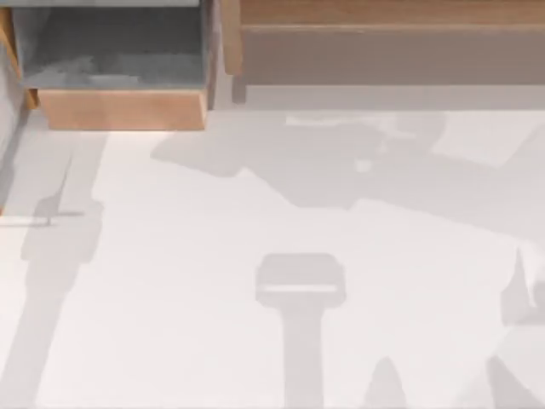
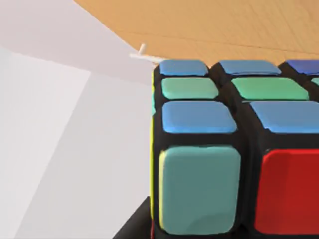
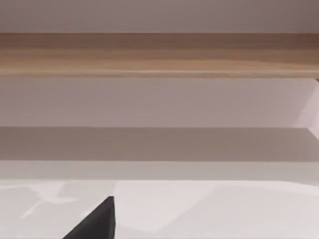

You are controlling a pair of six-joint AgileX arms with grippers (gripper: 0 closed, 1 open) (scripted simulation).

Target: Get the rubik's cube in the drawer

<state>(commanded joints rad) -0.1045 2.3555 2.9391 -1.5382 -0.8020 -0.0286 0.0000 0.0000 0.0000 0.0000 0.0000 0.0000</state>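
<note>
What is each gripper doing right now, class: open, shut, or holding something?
Left gripper: cannot be told; the rubik's cube sits right up against its wrist camera.
Right gripper: cannot be told; it faces the long wooden shelf.

The left gripper (image 2: pixel 133 228) of the left AgileX arm is holding the small cube with blue, green and red stickers on a black grid (image 2: pixel 224 149) right under its wrist, its jaws closing on it and a black part touching the cube's lower edge. The right gripper (image 3: pixel 95 223) is hanging above the white counter (image 3: pixel 224 209), facing the far side.
</note>
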